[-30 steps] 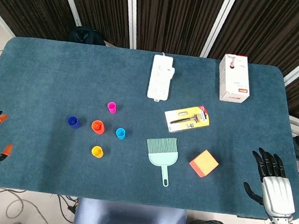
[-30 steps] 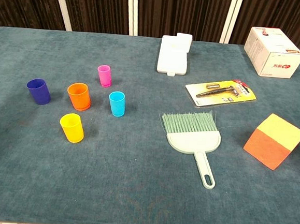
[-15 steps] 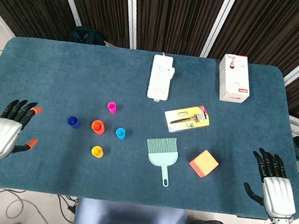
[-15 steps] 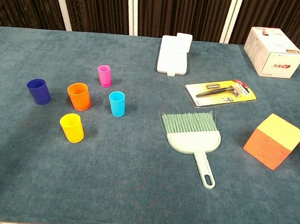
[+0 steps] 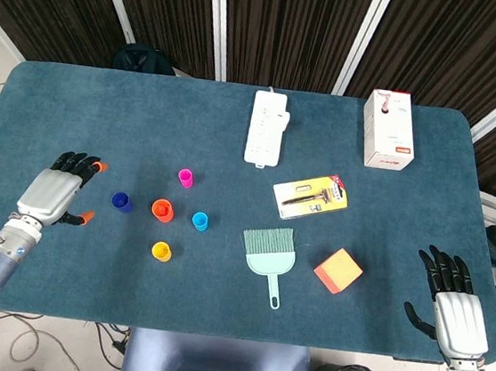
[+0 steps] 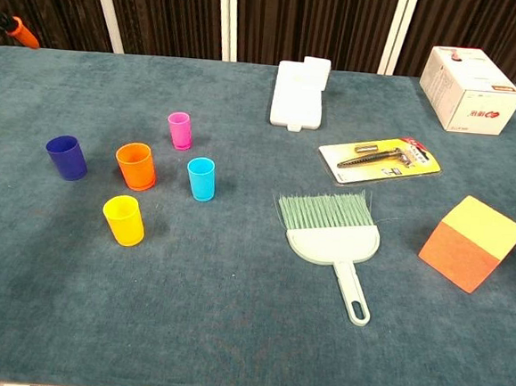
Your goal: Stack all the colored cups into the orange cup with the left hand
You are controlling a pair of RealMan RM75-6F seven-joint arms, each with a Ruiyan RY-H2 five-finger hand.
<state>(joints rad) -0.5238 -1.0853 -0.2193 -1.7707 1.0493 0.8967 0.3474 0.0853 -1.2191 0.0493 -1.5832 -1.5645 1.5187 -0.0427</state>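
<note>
On the desk, left side: left robot hand (image 5: 52, 194) hovers with fingers spread and nothing in it; only its orange fingertips (image 6: 19, 29) show at the chest view's edge.
Right robot hand: the right robot hand (image 5: 457, 312) hovers at the near right corner, fingers apart, holding nothing, well apart from every cup.
Target cup: small orange plastic cup (image 5: 163, 210) stands upright amid the cluster, mouth up.
Key relation: dark blue plastic cup (image 5: 121, 202) lies just beside the left robot hand, on its inner side and between it and the orange cup; hand, blue cup and orange cup sit roughly in one line across the desk. The left robot hand is by far the nearer one.
Other cups: yellow plastic cup (image 5: 162, 251) nearer the robot, cyan plastic cup (image 5: 200, 221) to the orange cup's right, small magenta plastic cup (image 5: 185, 177) farther back; all upright and apart.
Likely step: reaching for the blue cup first, as I judge it; nothing is stacked yet.
In the way: nothing between hand and blue cup; the close cluster could be knocked while lifting.
Elsewhere: mint green dustpan brush (image 5: 271, 254), orange-and-yellow foam cube (image 5: 339, 270), yellow carded tool pack (image 5: 311, 196), white power strip (image 5: 267, 127), white cardboard box (image 5: 388, 129).
</note>
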